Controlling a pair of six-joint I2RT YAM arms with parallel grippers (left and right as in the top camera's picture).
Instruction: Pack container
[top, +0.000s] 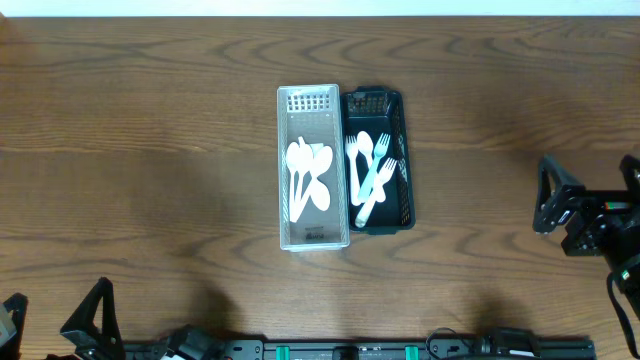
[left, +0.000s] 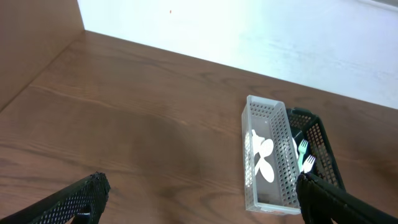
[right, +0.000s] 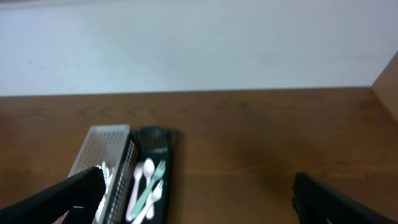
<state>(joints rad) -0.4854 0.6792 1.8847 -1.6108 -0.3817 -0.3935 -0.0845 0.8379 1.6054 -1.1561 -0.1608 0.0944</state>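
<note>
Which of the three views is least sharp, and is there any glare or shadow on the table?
Right wrist view is softest: the black basket and the cutlery in it look blurred. Overhead view is sharp, with faint dark shadows on the table near the bottom edge. Left wrist view is fairly clear, with a pale sheen on the wood left of the white basket.

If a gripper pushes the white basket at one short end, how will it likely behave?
Probably slides easily: the white basket looks thin, perforated plastic holding only a few plastic spoons. It may drag on the black basket right alongside.
</note>
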